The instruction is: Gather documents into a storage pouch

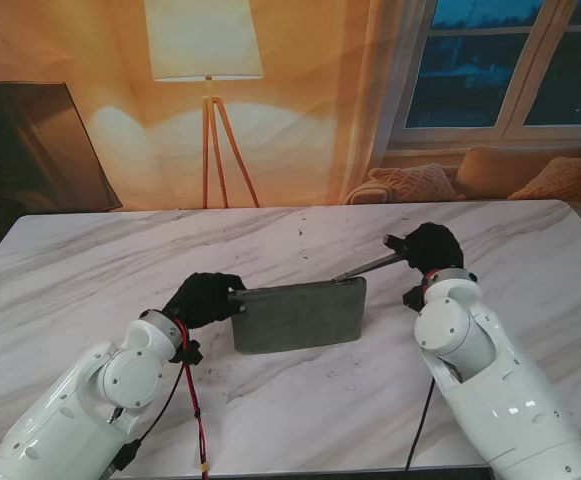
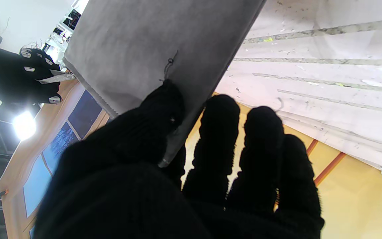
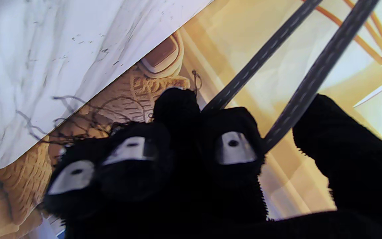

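pouch (image 1: 298, 315) is plain dull grey, sitting on a white marble table (image 1: 90, 270) with thin grey veins. both hands, left hand (image 1: 204, 298) and right hand (image 1: 432, 247), wear black gloves, arms glossy white. red cable (image 1: 192, 400) just left of the pouch.

Left hand (image 1: 206, 298) in black glove, left of centre, thumb and fingers pinched on the grey pouch (image 1: 300, 315) at its left edge, right hand (image 1: 432, 247) farther right, fingers curled around the pouch's strap (image 1: 368, 267), both white arms reaching from the near corners
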